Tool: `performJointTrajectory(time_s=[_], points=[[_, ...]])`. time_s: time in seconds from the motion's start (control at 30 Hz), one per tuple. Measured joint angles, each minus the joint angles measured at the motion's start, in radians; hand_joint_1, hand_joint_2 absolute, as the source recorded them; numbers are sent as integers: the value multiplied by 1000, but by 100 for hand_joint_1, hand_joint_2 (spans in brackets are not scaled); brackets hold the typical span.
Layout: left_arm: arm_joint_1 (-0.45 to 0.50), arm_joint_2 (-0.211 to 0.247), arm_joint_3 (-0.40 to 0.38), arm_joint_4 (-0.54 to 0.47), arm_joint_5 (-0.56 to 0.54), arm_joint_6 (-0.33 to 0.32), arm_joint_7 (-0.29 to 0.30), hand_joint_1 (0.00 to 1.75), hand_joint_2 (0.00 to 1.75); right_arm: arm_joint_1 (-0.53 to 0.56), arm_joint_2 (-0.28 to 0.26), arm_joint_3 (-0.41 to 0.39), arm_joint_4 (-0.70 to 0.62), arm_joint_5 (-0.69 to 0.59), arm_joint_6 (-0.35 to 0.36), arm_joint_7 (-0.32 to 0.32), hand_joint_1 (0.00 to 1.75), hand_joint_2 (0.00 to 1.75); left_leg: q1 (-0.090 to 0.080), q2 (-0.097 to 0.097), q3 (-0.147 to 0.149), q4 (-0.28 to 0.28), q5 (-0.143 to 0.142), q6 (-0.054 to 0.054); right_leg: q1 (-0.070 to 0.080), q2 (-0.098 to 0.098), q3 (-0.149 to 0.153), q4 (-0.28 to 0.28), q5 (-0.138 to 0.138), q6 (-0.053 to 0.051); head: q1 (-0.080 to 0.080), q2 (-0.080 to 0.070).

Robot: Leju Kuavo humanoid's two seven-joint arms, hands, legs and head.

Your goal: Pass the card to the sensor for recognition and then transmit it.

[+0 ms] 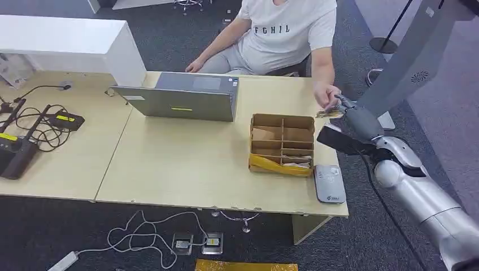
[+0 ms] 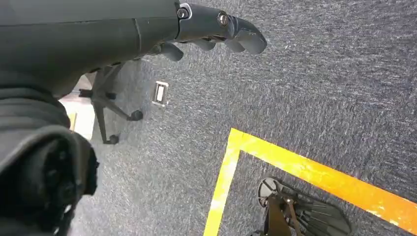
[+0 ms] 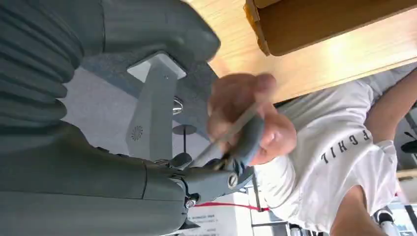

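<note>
My right hand (image 1: 355, 117) reaches past the table's far right edge and pinches a thin card (image 1: 329, 113) between thumb and finger. A seated person in a white T-shirt (image 1: 285, 31) has a hand (image 1: 326, 97) on the same card. In the right wrist view the card (image 3: 231, 132) shows edge-on, with the person's hand (image 3: 246, 110) wrapped over its far end and my fingers (image 3: 246, 142) under it. The grey card sensor (image 1: 329, 183) lies flat at the table's near right corner. My left hand (image 2: 216, 27) hangs over the carpet, holding nothing, fingers loosely extended.
A divided cardboard box (image 1: 282, 144) with cards stands just left of the sensor. A grey laptop (image 1: 181, 101) sits mid-table, with routers (image 1: 17, 152) and cables at the far left. A grey stand (image 1: 418, 56) rises at the right. Cables and sockets (image 1: 195, 243) lie on the floor.
</note>
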Motion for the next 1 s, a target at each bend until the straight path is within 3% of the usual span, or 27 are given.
performJointTrajectory(time_s=[0.13,0.83,1.0], points=[[0,0,0,0,0,1,0,0,0,8,3,-3,6,-6,-49,6,0,175,0,0,0,0,0,0,0,0,0,0,0,0,0,0],[0,0,0,0,5,9,0,0,0,23,32,-31,41,-6,-90,1,0,175,0,0,0,0,0,0,0,0,0,0,0,0,0,0],[0,0,0,0,15,16,1,0,0,44,29,-32,-27,11,-58,152,0,175,0,1,0,0,0,0,0,1,0,0,0,0,0,0]])
